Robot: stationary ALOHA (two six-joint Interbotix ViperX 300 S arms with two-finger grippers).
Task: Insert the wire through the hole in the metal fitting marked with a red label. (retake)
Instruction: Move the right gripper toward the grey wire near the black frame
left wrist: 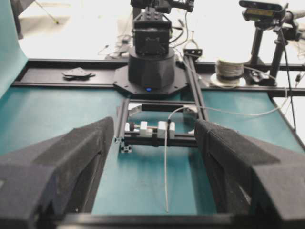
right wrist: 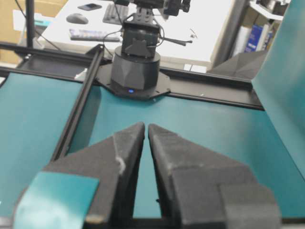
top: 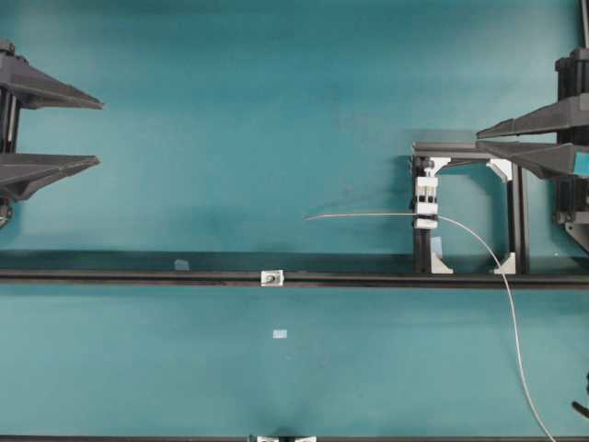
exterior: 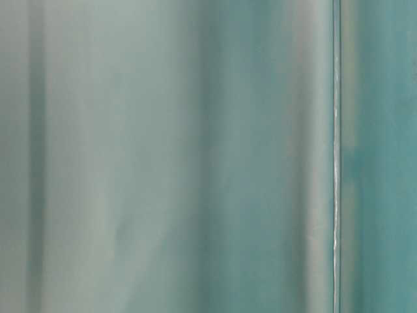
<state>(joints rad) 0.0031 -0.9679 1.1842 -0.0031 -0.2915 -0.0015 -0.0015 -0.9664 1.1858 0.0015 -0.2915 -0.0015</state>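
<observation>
Your teal table (top: pixel 230 110) fills the overhead view, crossed by a long black rail (top: pixel 138 274). At the right stands a black frame (top: pixel 469 207) with a white clamp block (top: pixel 425 203) on its left post. Your left gripper (top: pixel 92 129) sits at the left edge, jaws spread wide and empty. Your right gripper (top: pixel 483 138) rests above the frame, jaws nearly together with only a narrow gap, holding nothing. The wire (top: pixel 368 215) passes through the clamp; its free end points left over bare table, and the rest curves down to the lower right. The metal fitting (top: pixel 271 277) sits on the rail, well apart from the wire tip. A small pale tag (top: pixel 280 334) lies below it.
</observation>
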